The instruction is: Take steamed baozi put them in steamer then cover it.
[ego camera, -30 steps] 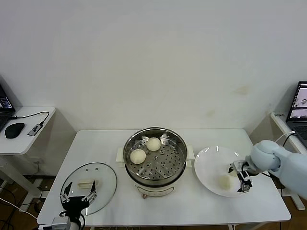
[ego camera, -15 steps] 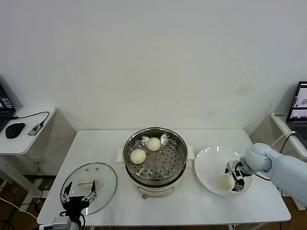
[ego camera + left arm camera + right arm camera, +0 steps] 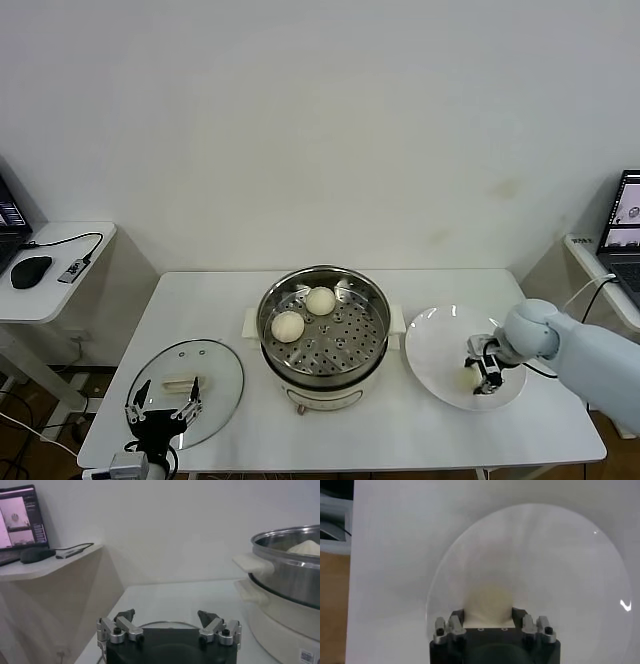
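Head view: one baozi sits on the white plate at the worktop's right side, w/ the right tool closing on it, fingers down either side of the bun. Two more baozi lie inside the steamer at centre, on its perforated tray, one near the back, one toward the left. The cover lies flat on the worktop to the steamer's left, handle up.

Right wrist view shows what the head cam can't: the bun right between the two fingers, plate rim curving round it. Left wrist view gives a low side look at the steamer wall w/ a bun top peeking over the rim, plus a side table w/ laptop further off.

Right arm reaches in from the right edge, forearm bent inward, wrist angled down over the plate. Left tool hangs over the near edge of the cover, fingers spread wide, gripping nothing.
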You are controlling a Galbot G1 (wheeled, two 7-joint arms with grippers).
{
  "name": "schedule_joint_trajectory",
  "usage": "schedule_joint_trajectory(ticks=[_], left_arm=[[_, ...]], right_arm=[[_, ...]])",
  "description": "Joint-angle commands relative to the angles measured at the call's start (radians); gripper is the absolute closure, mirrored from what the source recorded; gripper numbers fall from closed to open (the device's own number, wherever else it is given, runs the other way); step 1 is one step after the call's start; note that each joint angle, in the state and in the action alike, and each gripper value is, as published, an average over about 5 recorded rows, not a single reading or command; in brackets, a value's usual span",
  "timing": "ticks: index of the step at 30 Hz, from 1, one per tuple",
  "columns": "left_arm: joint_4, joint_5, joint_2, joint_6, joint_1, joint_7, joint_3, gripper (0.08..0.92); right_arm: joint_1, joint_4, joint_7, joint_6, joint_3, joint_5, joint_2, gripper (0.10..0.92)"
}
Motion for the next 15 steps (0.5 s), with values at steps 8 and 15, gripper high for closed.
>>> schedule_joint_trajectory(ticks=[8, 15], left_arm=[[-0.003, 0.003, 0.002, 0.0, 0.001, 0.0, 0.008, 0.177], [-0.004, 0.003, 0.006, -0.001, 0.001, -0.002, 0.008, 0.177]], right_arm=[[0.335, 0.046, -0.064, 0.006, -0.079, 0.114, -0.061, 0.474], [0.684, 0.055, -0.069, 0.018, -0.239, 0.231, 0.011, 0.474]])
